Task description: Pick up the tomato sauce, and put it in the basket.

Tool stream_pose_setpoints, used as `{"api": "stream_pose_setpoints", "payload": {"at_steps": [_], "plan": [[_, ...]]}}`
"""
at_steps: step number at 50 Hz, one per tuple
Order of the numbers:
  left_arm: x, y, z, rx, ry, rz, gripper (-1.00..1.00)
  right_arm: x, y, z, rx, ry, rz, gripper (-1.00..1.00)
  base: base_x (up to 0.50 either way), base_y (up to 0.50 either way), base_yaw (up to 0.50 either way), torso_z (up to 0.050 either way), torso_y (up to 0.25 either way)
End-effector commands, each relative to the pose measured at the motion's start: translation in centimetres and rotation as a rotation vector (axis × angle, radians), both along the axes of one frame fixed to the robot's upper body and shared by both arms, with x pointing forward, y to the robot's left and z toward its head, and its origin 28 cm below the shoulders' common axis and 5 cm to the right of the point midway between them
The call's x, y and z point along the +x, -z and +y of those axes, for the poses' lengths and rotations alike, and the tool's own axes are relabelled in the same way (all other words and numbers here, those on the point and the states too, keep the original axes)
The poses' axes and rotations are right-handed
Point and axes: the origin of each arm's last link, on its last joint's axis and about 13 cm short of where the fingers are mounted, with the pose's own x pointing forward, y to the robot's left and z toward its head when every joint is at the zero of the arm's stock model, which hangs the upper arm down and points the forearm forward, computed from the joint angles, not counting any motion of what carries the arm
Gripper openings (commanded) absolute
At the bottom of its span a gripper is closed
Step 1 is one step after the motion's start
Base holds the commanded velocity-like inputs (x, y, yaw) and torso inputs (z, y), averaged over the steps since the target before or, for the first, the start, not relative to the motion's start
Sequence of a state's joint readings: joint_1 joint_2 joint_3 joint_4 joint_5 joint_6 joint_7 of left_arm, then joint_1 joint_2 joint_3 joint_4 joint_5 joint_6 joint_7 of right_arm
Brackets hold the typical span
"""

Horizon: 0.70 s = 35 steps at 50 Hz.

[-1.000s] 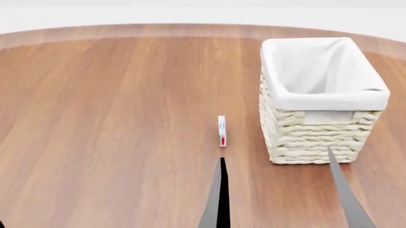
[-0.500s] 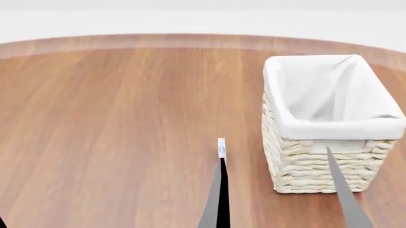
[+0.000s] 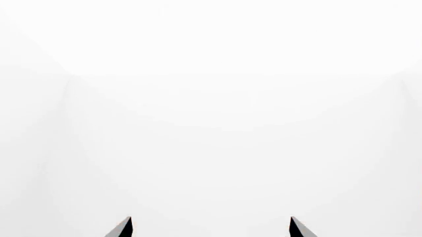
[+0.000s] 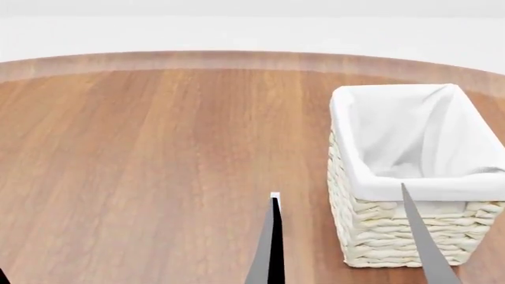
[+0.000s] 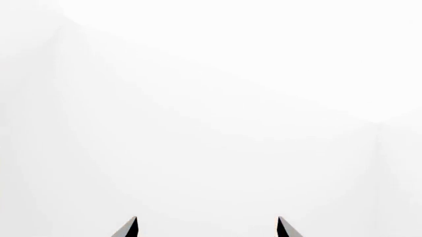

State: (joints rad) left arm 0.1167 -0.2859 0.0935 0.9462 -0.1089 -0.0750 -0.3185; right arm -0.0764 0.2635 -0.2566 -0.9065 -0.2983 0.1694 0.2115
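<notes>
**Basket in view, sauce can partly visible**

While the head view looks down on a brown wooden desk (image 4: 142,165), both wrist views show only blank white, with two dark fingertips at the edge of each picture. The left claw (image 3: 209,228) has its fingertips spread well apart with nothing between them, and so does the right claw (image 5: 205,228). Only the head view shows the task's things: the basket (image 4: 394,236) stands upright on the desk at the right, its long axis running away from the robot, white lining folded over the rim and the inside holding only cloth as far as can be seen. Two grey, pointed fingers of the right claw rise from the lower edge of the head view, one near the middle, one in front of the basket's near wall. Just past the middle finger's tip a small white object (image 4: 275,195) peeps out, mostly hidden. It is the tomato sauce.
</notes>
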Motion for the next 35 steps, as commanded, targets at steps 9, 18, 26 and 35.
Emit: {"api": "stream_pose_setpoints", "payload": {"at_steps": [9,18,26,35], "plan": [[-0.1,0.2,0.1,-0.002,0.0,0.003,1.0,0.8,1.7,0.2,0.015,-0.006,0.074,1.0,0.0,0.0,0.0,0.0,0.0],[-0.1,0.2,0.1,-0.003,0.004,0.004,1.0,0.1,3.5,-0.4,0.04,-0.002,0.172,1.0,0.0,0.0,0.0,0.0,0.0],[0.1,0.4,0.0,-0.002,0.009,0.013,1.0,-0.7,5.1,-0.9,0.042,0.016,0.232,1.0,0.0,0.0,0.0,0.0,0.0],[0.3,0.6,0.0,0.003,0.003,0.022,1.0,-2.1,7.3,-0.9,0.085,0.041,0.357,1.0,0.0,0.0,0.0,0.0,0.0]]}}
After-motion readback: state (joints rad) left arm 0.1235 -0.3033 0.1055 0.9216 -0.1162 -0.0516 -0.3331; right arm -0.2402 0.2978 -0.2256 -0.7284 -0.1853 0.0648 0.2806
